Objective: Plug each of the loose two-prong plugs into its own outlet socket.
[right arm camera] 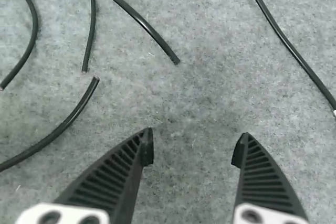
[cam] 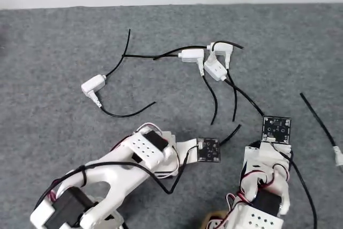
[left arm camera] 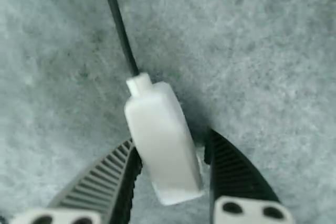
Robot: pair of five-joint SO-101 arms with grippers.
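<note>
Where the left arm (cam: 144, 154) ends, at lower centre of the high view, sits its wrist camera board (cam: 208, 149).

1. Left gripper (left arm camera: 172, 142): lower middle of the left wrist view. Its ribbed black fingers (left arm camera: 115, 177) straddle a white corded connector (left arm camera: 163, 145) along its two long sides, not yet gripping it. The connector is tilted, and its black cord (left arm camera: 118, 24) leaves toward the top of the frame. The front face is hidden, so plug or socket cannot be told.

2. Right gripper (right arm camera: 196, 135): lower middle of the right wrist view. The claw is spread wide, with grey felt mat (cam: 53, 36) showing between the fingers (right arm camera: 121, 171). The right arm (cam: 268, 186) stands at lower right of the high view.

3. Loose cord ends (right arm camera: 176, 60): several lie in the upper left of the right wrist view. One long cord (right arm camera: 286, 37) crosses the upper right of that frame.

4. Cluster of white connectors (cam: 216, 69): upper centre of the high view, bunched close together, with black cords trailing down the frame. Whether any are mated cannot be told.

5. Single white connector (cam: 92, 86): left of centre in the high view, well apart from the cluster, with black cord attached.

6. Small white connector (cam: 337, 156): at the right edge of the high view, on the end of a cord.
</note>
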